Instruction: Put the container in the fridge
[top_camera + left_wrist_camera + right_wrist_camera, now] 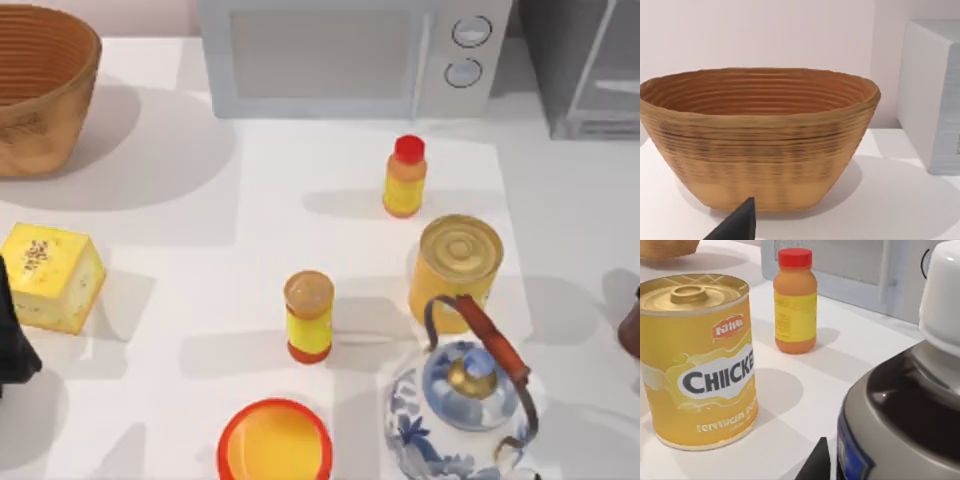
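At the top view's right edge the container [631, 330] is held in my right gripper, far from the fridge [585, 70]; only the grasp done, and I cannot tell the left tool's state.

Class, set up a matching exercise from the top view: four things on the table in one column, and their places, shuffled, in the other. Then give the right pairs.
Things:
1. woven basket
2. red-capped bottle
3. yellow box
4. teapot

Places:
A. near edge, right of the orange bowl
B. far left corner
C. in front of the microwave
D. left edge, nearer than the basket

Pairs: 1-B, 2-C, 3-D, 4-A
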